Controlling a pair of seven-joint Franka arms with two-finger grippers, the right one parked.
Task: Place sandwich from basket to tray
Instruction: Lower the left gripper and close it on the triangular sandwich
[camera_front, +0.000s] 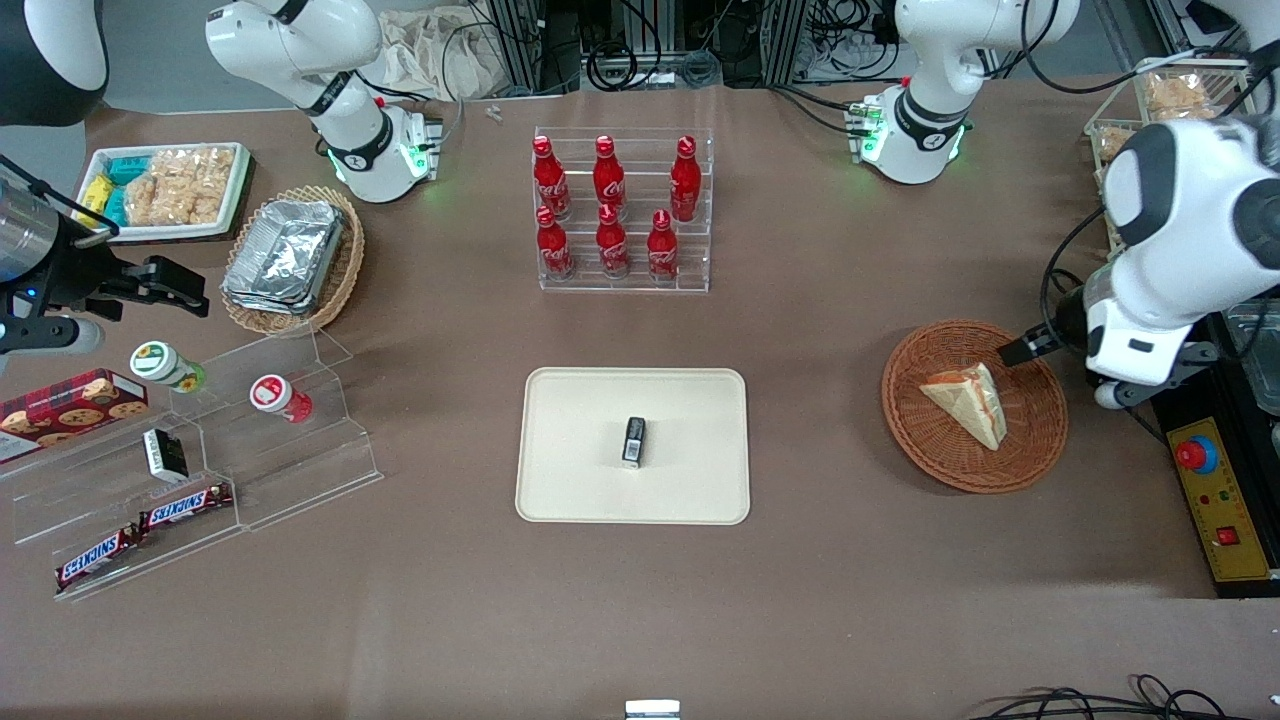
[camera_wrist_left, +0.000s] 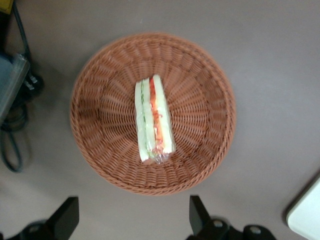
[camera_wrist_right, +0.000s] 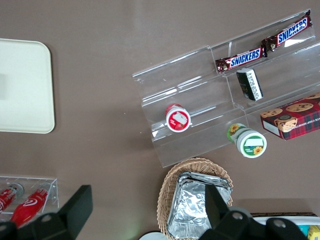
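We are seeing the sandwich (camera_front: 968, 400) (camera_wrist_left: 154, 120) lying in the round basket (camera_front: 1030, 455) (camera_wrist_left: 200, 65), toward the working arm's end of the table. The gripper (camera_front: 1022, 350) (camera_wrist_left: 131, 217) is hovering above the basket with its fingers (camera_wrist_left: 65, 217) spread wide, touching nothing. The tray (camera_front: 570, 480) is sitting well apart, carrying a small dark packet (camera_front: 633, 441).

Even overhead light, soft shadows; wrist view slightly blurry, foil containers (camera_front: 285, 252) glaring.

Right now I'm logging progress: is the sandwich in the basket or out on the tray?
In. The sandwich lies in the basket; the tray holds only a small dark box. The pincer hovers open above the basket.
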